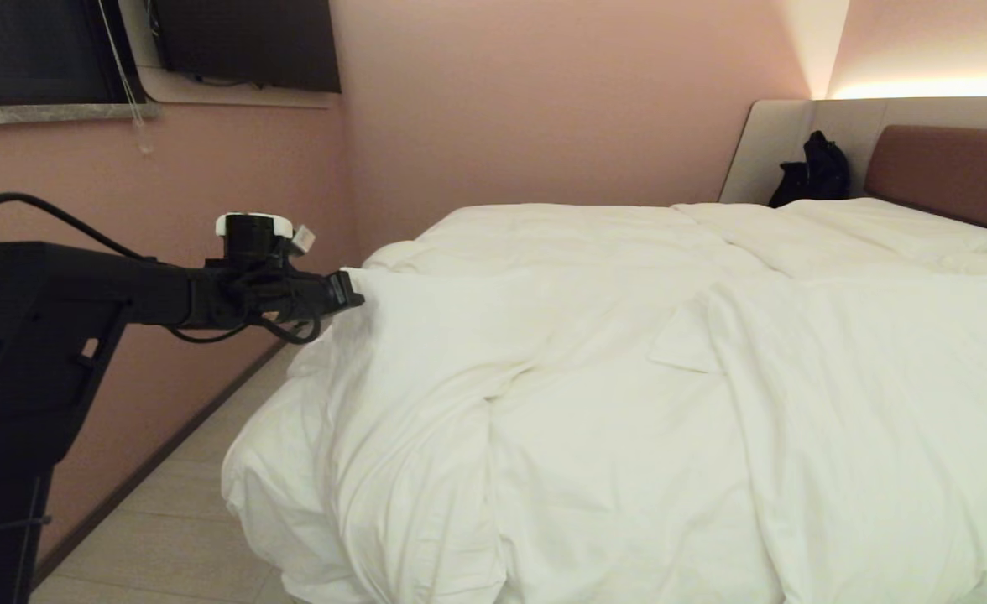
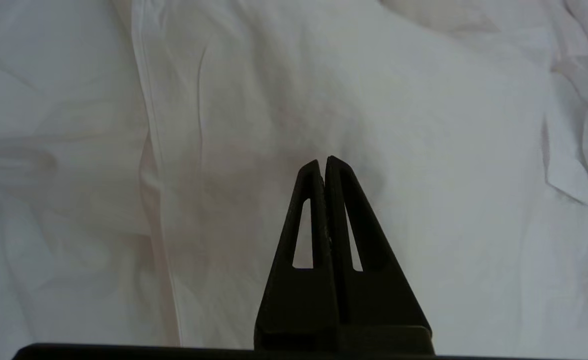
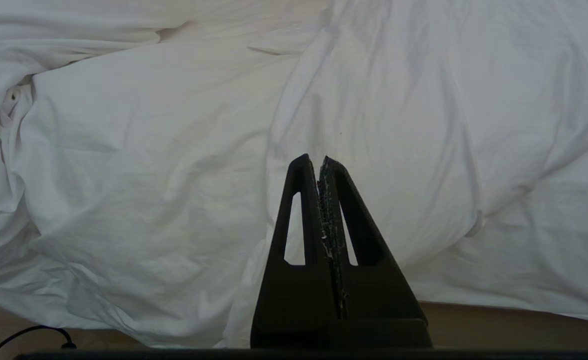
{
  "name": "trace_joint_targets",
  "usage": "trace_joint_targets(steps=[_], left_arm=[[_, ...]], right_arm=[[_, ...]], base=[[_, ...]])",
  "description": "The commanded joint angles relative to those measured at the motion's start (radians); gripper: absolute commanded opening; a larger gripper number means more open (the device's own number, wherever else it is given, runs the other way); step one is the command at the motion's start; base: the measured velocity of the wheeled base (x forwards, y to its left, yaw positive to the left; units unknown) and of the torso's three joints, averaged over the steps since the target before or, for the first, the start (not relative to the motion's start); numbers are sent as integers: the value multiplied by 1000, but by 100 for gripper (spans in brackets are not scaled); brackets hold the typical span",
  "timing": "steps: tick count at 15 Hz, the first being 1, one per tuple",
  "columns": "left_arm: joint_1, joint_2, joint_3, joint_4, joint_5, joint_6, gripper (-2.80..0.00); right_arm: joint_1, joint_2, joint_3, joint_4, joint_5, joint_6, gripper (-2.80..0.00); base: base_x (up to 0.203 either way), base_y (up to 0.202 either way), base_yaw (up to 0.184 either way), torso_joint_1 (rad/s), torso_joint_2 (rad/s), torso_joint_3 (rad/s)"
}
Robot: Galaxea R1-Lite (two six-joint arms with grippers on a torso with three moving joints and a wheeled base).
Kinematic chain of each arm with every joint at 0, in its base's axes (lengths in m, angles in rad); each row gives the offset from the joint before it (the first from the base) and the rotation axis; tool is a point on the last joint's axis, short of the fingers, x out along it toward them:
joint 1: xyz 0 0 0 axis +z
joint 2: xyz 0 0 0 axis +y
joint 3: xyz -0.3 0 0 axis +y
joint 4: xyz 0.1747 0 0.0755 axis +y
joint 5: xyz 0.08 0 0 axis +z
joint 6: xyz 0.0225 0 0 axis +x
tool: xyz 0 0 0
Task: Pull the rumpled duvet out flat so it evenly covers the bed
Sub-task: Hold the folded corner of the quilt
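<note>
Left gripper (image 1: 351, 290) sits pinched closed, empty, at the rumpled duvet's (image 1: 594, 403) raised corner on the bed (image 1: 947, 172). Right gripper (image 3: 320, 160) also closed, holding nothing. Risk: closed fingers just shove the fabric, bunching it further.

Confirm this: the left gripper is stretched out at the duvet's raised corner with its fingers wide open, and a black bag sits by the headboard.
Not quite. The left wrist view shows the left gripper shut, fingers pressed together. It does reach the duvet corner, and the black bag sits beside the headboard.
</note>
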Motion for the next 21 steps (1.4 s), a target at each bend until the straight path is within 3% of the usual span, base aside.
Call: trace_joint_targets(steps=[1,7,8,13,21], left_arm=[[0,39,-31,13,-3,-5,-280],[0,11,-7,10,0,2,-280],[0,8,-3,7,0,3,0],[11,-27,73,-19,2,18,0],[117,36,111,-141,-5,103,0]], right_arm=[[0,1,0,2,0,-1,-280],[0,1,0,2,0,-2,-280],[0,1,0,2,2,-2,-280],[0,1,0,2,2,-2,-280],[0,1,0,2,2,-2,-280]], base=[[0,0,0,0,0,0],[0,0,0,0,0,0],[0,0,0,0,0,0],[0,0,0,0,0,0],[0,0,0,0,0,0]])
